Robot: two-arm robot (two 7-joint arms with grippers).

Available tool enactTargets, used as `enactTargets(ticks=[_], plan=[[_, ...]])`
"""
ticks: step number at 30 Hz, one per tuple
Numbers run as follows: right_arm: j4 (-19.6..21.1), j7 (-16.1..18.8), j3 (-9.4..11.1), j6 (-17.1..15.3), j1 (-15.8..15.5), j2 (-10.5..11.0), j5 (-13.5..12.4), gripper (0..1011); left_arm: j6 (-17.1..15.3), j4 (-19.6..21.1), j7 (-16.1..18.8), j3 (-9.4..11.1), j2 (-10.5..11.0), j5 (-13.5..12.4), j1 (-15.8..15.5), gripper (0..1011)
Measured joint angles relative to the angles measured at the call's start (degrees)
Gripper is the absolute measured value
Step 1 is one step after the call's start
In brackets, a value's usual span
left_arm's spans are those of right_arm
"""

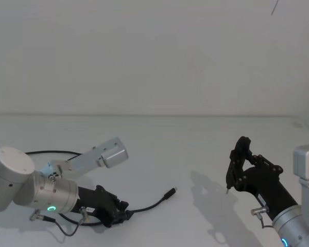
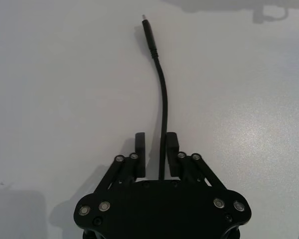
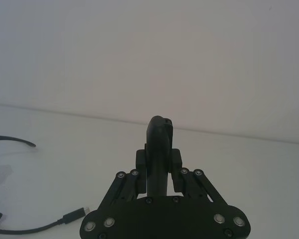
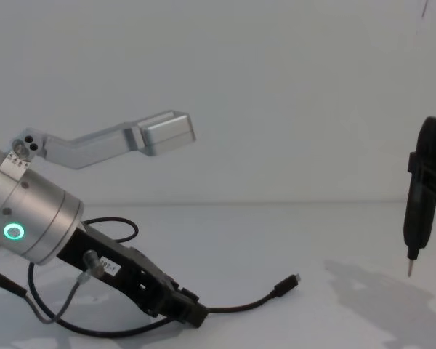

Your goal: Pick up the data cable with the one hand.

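**Left claw** [image 2: 156, 142] is lying low on the white table [image 1: 195, 149]. Its two fingers [image 2: 141, 143] are standing apart and straddling the black cable [image 2: 164, 99]. The cable is running between them, close against one finger and clear of the other, so nothing is clamped yet. Ahead of the fingertips the cable is curving forward along the table and ending, well beyond the claw, in a small plug [image 2: 149, 34] with a short silver tip. Behind the claw the rest is looping back beside the arm.

**Right claw** [image 3: 158, 159] is hovering well off to the side. It is closed on a black pen-shaped tool [image 3: 159, 130] whose thin tip is pointing down at the table.

**Handling.** Judging from its thin, limp run, the cable is probably light, soft and slightly springy. Its smooth jacket is likely to slide or roll in a loose pinch. The section between the fingers is looking like a sound place to grip, squarely across the cable and short of the plug.
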State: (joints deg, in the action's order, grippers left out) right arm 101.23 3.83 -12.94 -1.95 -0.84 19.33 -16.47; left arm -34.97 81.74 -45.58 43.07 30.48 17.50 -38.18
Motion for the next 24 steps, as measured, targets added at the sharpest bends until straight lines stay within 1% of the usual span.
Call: enactTargets(ticks=[1,2,4,5,8,17,20,22,24], plan=[[0.00,0.00,0.00,0.00,0.00,0.00,0.00,279,0.00,0.00,0.00,0.00,0.00,0.00,0.00,274],[0.00,0.00,0.00,0.00,0.00,0.00,0.00,279,0.01,-0.02,0.00,0.00,-0.01,0.00,-0.01,215],[0.00,0.00,0.00,0.00,0.00,0.00,0.00,279,0.01,-0.03,0.00,0.00,-0.01,0.00,-0.02,180],[0.00,0.00,0.00,0.00,0.00,0.00,0.00,279,0.02,-0.04,0.00,0.00,-0.02,0.00,-0.03,126],[0.00,0.00,0.00,0.00,0.00,0.00,0.00,279,0.04,-0.06,0.01,0.00,-0.02,0.02,-0.03,46],[0.00,0.00,0.01,0.00,0.00,0.00,0.00,279,0.11,-0.08,0.03,0.00,0.00,0.07,-0.04,43],[0.00,0.07,0.11,0.01,-0.01,-0.01,-0.03,279,0.58,0.10,0.11,0.00,0.09,0.08,0.00,43],[0.00,0.35,0.36,0.04,-0.01,-0.03,-0.29,279,1.50,0.53,0.30,0.00,0.28,0.07,0.23,43],[0.00,0.90,0.69,0.12,-0.01,-0.07,-0.97,279,2.08,0.78,0.43,0.00,0.40,0.02,0.36,43]])
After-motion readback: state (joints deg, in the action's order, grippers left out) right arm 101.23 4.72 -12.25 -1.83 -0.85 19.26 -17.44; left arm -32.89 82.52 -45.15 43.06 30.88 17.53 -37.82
